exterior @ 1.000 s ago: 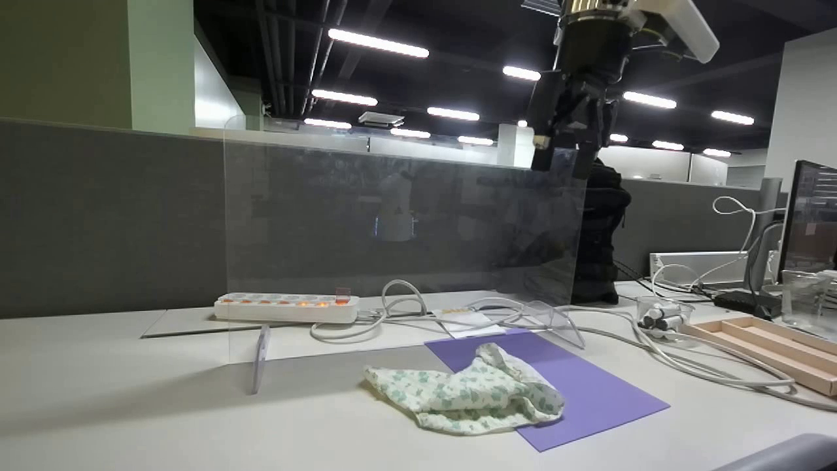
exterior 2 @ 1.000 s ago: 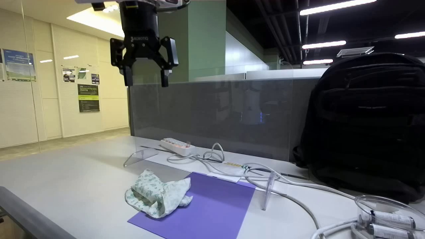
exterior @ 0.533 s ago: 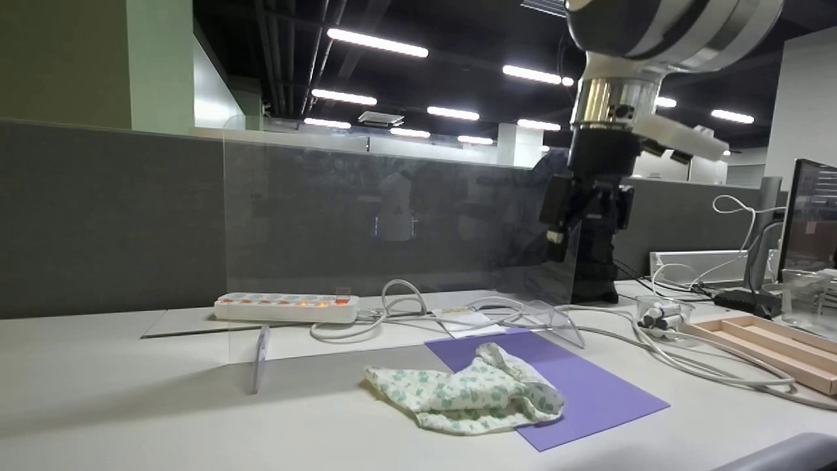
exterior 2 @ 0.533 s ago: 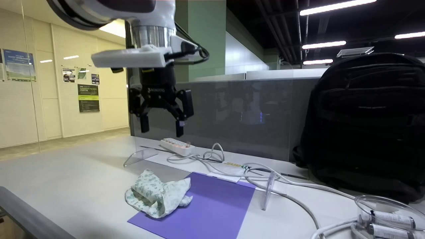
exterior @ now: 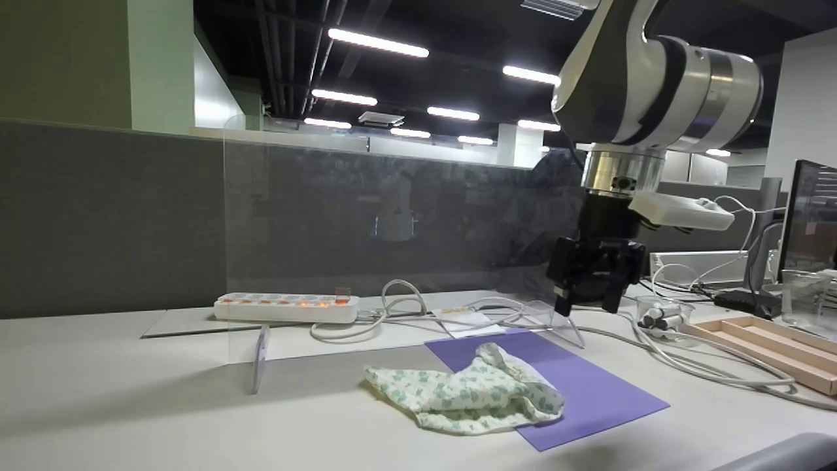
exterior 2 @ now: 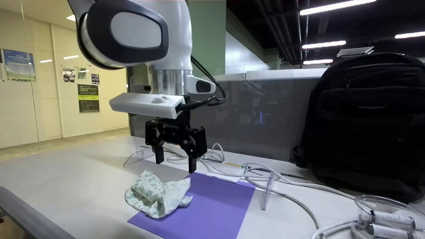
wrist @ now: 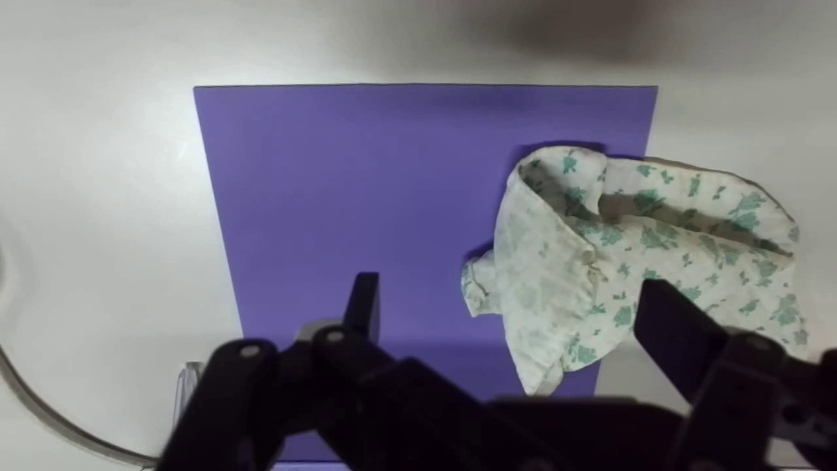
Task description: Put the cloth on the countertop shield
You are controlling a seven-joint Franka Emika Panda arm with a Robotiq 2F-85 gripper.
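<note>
It's the reach for the pick-up, by my reading: the matte-black, jointed fingers (exterior 2: 192,165) hang above the pale, smooth counter (exterior: 314,418), spread wide apart, nothing in their grip! Their likely target, the crumpled white, green-printed fabric cloth (wrist: 621,261), lies partly on the flat purple rectangular sheet (wrist: 366,196) and partly on the counter, spilling over the sheet's 3 o'clock edge in the wrist view. The lift is not yet made, and the clear, flat, upright countertop shield (exterior: 402,261) has no cloth over it. What's called for now? A drift toward 2 o'clock in the wrist view, I'd say, then straight down onto that raised fold, a firm pinch, and up high enough to clear the shield's top edge; a shallow bite could let the soft stuff slip. Now the angles: both exterior views show air between fingers and cloth, which the wrist view can't; the wrist view answers with the pocket of folds seen from above, yet of the shield it offers little beyond a clear foot (wrist: 186,386) at 8 o'clock. And an exterior view has the long white plastic power strip (exterior: 286,309), nowhere in the wrist view.
</note>
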